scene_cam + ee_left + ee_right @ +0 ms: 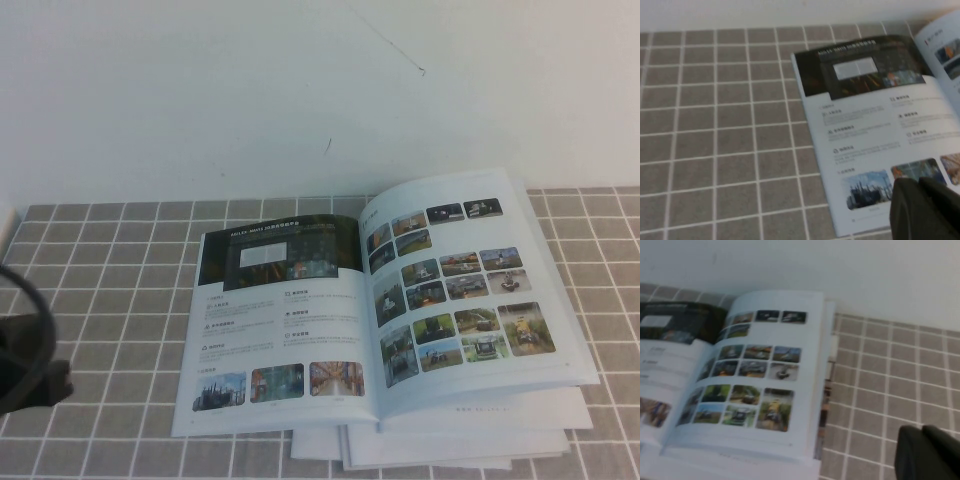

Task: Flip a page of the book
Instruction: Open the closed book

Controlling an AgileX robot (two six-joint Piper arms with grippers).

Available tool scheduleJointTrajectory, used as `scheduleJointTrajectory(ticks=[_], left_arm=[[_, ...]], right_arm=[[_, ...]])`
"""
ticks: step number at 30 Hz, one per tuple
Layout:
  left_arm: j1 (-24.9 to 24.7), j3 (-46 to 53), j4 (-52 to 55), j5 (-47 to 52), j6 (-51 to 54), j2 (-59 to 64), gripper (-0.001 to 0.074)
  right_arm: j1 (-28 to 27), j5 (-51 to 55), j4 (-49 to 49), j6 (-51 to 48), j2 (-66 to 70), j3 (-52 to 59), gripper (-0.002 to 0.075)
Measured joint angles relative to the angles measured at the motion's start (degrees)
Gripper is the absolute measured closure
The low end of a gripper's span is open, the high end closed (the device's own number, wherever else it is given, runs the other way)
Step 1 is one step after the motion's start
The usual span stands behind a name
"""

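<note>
The book lies open on the grey tiled table. Its left sheet carries a dark banner and text columns. The right-hand page shows a grid of small colour photos and lies flat, slightly bowed at the spine. My left gripper is shut and empty, hanging apart from the book on its left side. In the high view only a dark part of the left arm shows at the left edge. Also shut and empty, my right gripper hovers over bare tiles to the right of the photo page.
White booklets are stacked under the book and stick out at its near edge. The grey tiled cloth covers the table. A white wall rises behind.
</note>
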Motion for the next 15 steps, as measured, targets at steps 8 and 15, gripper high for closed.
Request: scheduleJointTrajectory(ticks=[8,15], left_arm=[[0.0,-4.6,-30.7,3.4,30.3,19.3,0.0739],[-3.4,-8.1,-48.5,0.5,47.3,32.1,0.0739]], right_arm=[[0.6,1.2,27.2,-27.1,21.1,-2.2,0.0727],[2.8,-0.9,36.7,-38.2,36.9,-2.7,0.0727]])
